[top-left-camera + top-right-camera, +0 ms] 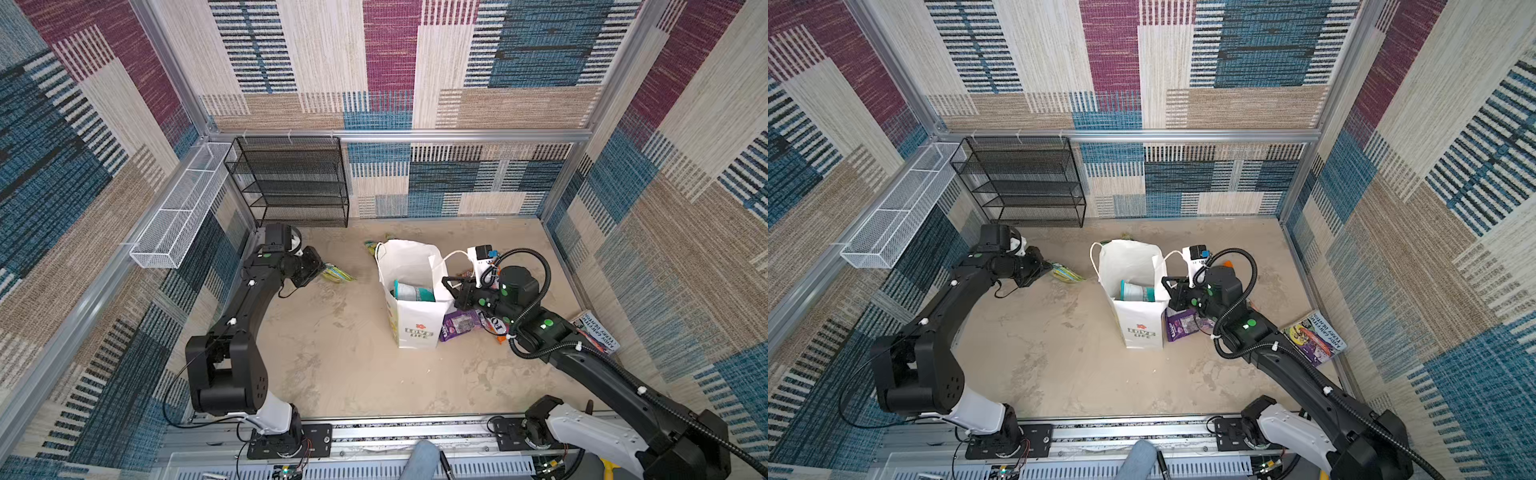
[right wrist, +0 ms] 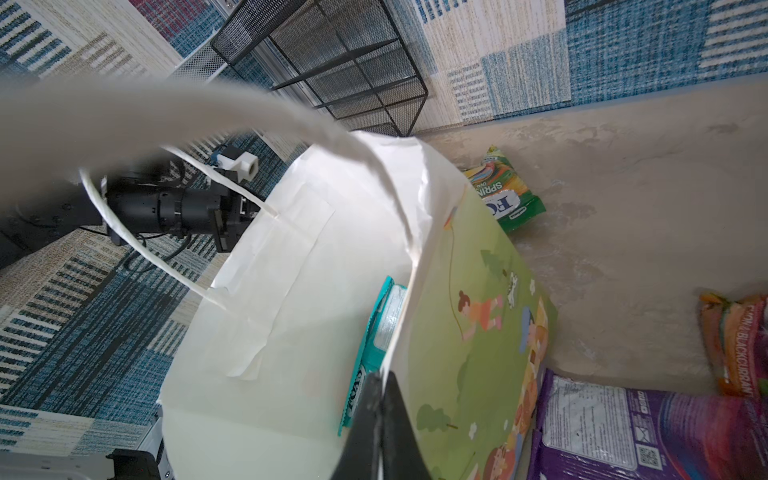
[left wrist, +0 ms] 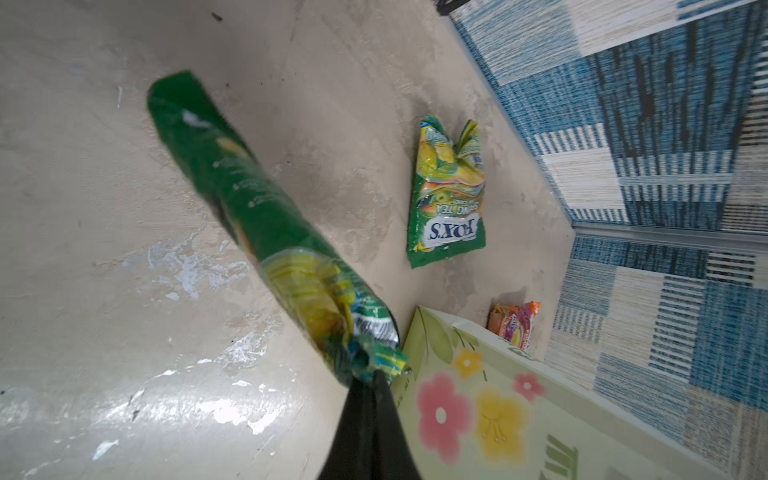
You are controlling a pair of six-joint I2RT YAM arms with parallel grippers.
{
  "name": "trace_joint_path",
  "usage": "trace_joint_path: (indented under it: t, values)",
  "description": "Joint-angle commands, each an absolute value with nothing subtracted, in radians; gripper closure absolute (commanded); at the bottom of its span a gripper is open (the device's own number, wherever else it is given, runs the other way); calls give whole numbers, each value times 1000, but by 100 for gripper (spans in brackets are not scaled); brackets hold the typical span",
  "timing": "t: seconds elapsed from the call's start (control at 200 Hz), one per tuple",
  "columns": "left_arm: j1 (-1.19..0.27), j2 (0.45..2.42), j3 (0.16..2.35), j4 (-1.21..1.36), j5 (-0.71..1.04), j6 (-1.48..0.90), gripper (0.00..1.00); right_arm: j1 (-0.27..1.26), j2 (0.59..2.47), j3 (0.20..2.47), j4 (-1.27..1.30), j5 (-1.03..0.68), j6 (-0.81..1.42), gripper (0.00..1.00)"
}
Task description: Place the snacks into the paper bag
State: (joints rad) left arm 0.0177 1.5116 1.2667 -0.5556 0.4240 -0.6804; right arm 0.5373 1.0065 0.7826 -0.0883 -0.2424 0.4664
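An upright paper bag (image 1: 415,324) holds one teal packet (image 1: 415,293). The right claw (image 2: 380,380) clamps its rim; the left claw (image 3: 376,374) grips a green packet (image 3: 249,216) by one end, its length pointing toward the bag.

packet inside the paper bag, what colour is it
The packet is teal, best in right wrist view.

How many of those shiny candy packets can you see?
6: green packet in the left gripper, green packet behind the paper bag, teal packet inside it, purple packet beside it, orange packet under the right arm, orange packet beyond the bag. More may be hidden.
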Motion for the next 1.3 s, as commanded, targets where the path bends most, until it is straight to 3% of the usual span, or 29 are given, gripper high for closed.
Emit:
trace_joint_path:
  t: [0.0,0.31,0.496,0.526,0.626,0.701,0.721,0.756,1.292]
  values:
    - [16,1429,1251,-551,388,-704,100,538,1002,781,-53,-237,456,99]
    - [-27,1137,1247,-631,309,-720,100,537,1003,781,-52,-241,458,99]
    - [-80,1135,1290,-747,291,-676,100,537,1001,781,-52,-244,458,99]
    - [-80,1143,1287,-779,276,-671,90,537,1000,781,-52,-243,457,99]
    - [-80,1158,1248,-878,168,-665,39,538,998,780,-52,-244,457,99]
    - [-82,1174,1212,-923,140,-664,16,538,998,781,-52,-246,458,99]
    - [-84,1177,1199,-929,135,-667,6,538,997,780,-52,-245,458,99]
    - [-89,1179,1171,-931,130,-676,0,537,996,779,-52,-247,458,99]
    - [-117,1495,1041,-813,107,-610,1,537,994,779,-52,-245,457,99]
